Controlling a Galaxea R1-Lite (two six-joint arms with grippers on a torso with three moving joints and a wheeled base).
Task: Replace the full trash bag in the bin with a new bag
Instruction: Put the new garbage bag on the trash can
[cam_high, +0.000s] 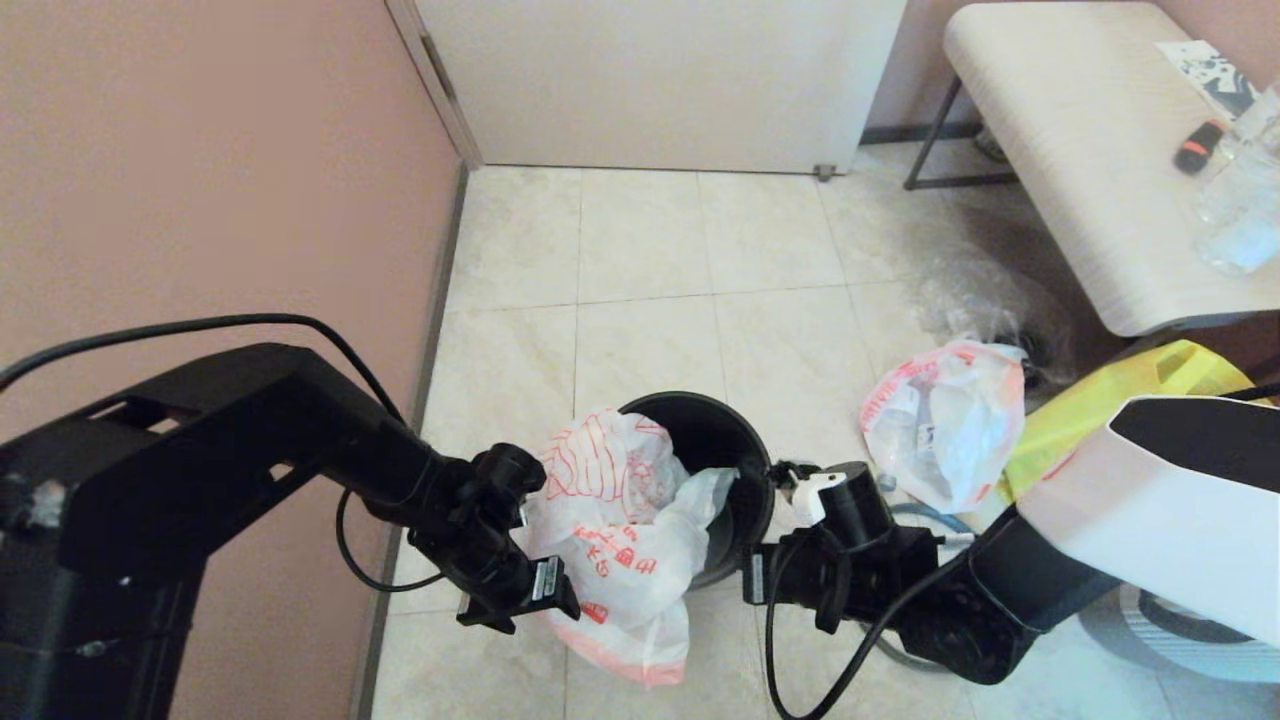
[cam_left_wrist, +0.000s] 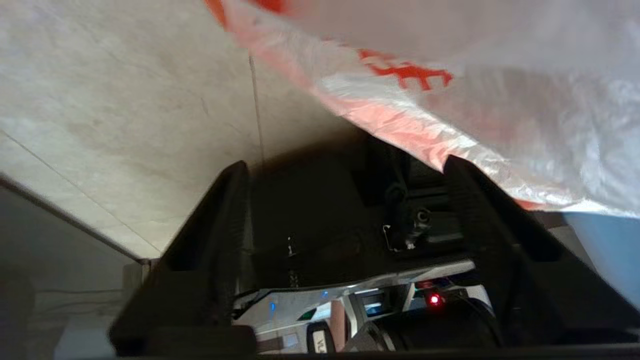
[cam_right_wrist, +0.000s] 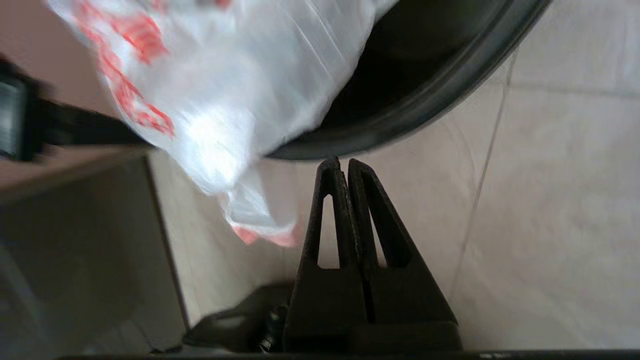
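One bin (cam_high: 735, 440) stands on the tiled floor (cam_high: 640, 260). One new bag (cam_high: 620, 520), printed with illegible red characters, drapes over the bin's near rim. One full trash bag (cam_high: 945, 420) lies right of the bin, against a yellow tote (cam_high: 1130, 395). Left tool (cam_high: 520, 590): fingers apart, beside the new bag. Right tool (cam_high: 782, 478): fingers together, gripping nothing, at the bin's right rim.

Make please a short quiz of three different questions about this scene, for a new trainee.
1. True or false: the new bag lines the bin fully.
2. Which gripper is shut: (a) left gripper, (b) right gripper?
3. Fill in: the full trash bag lies on the ____.

Key:
1. False: it drapes over the near rim and hangs outside.
2. (b): its fingers are pressed together, holding nothing; the left stands open beside the new bag.
3. Floor, to the right of the bin.
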